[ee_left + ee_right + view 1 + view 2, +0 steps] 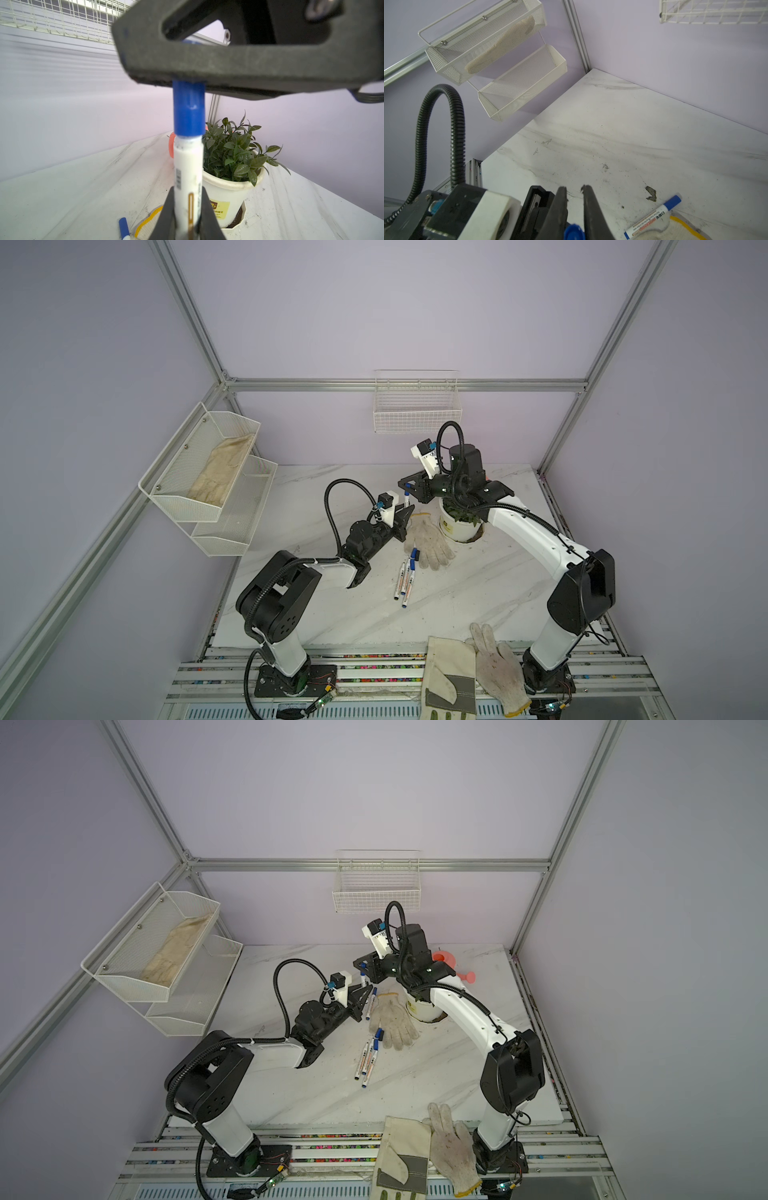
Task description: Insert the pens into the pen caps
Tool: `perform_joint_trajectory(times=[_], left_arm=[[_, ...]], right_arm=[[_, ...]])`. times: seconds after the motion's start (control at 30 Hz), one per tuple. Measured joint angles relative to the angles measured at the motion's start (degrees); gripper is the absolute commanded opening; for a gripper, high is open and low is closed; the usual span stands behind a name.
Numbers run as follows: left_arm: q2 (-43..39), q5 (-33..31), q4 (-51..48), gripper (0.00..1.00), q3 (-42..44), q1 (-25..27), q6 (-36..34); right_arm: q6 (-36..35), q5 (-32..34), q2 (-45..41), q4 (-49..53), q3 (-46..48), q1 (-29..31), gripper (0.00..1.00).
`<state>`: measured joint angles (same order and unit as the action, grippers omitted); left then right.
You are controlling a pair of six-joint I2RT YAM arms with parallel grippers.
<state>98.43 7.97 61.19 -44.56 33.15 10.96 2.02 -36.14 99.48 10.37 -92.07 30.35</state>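
Observation:
My left gripper (188, 191) is shut on a white pen (188, 166) and holds it upright above the table; the pair shows in both top views (405, 510) (365, 992). A blue pen cap (188, 108) sits on the pen's upper end. My right gripper (574, 188) reaches over from the right (407, 488) with its jaws closed on that cap (574, 232). Another capped pen (652, 216) lies by a knitted glove (392, 1021). Several more pens (405, 578) lie together on the marble table (478, 593), with a black cap (417, 553) at their far end.
A potted plant (459, 522) stands under the right arm, with a red object (444, 959) behind it. Two more gloves (494, 664) hang over the front edge. A mesh shelf (208, 472) is on the left wall and a wire basket (415, 406) on the back wall.

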Motion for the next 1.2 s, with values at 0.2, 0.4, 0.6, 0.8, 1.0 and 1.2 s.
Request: perform_joint_trajectory(times=[0.2, 0.4, 0.6, 0.8, 1.0, 1.2], left_arm=[[0.4, 2.7, -4.1, 0.00, 0.0, -1.1, 1.9], [2.4, 8.4, -8.8, 0.00, -0.3, -2.9, 2.3], [3.1, 10.2, -12.5, 0.00, -2.1, -3.1, 0.9], [3.1, 8.7, -13.4, 0.00, -2.8, -3.1, -1.9], [5.7, 6.5, -9.7, 0.00, -4.5, -2.5, -0.5], [9.9, 7.6, -3.7, 0.00, -8.6, -2.6, 13.1]], right_arm=[[-1.5, -8.6, 3.4, 0.3, 0.7, -2.9, 0.07], [-6.1, -9.9, 7.0, 4.8, 0.3, -3.5, 0.06], [-7.4, -10.8, 7.2, 5.8, 1.0, -4.4, 0.03], [-7.5, -11.3, 7.2, 5.5, 1.2, -4.7, 0.02], [-7.3, -10.6, 7.5, 4.7, 0.2, -5.1, 0.02], [-5.2, -8.7, 9.0, 1.3, -2.2, -5.7, 0.01]])
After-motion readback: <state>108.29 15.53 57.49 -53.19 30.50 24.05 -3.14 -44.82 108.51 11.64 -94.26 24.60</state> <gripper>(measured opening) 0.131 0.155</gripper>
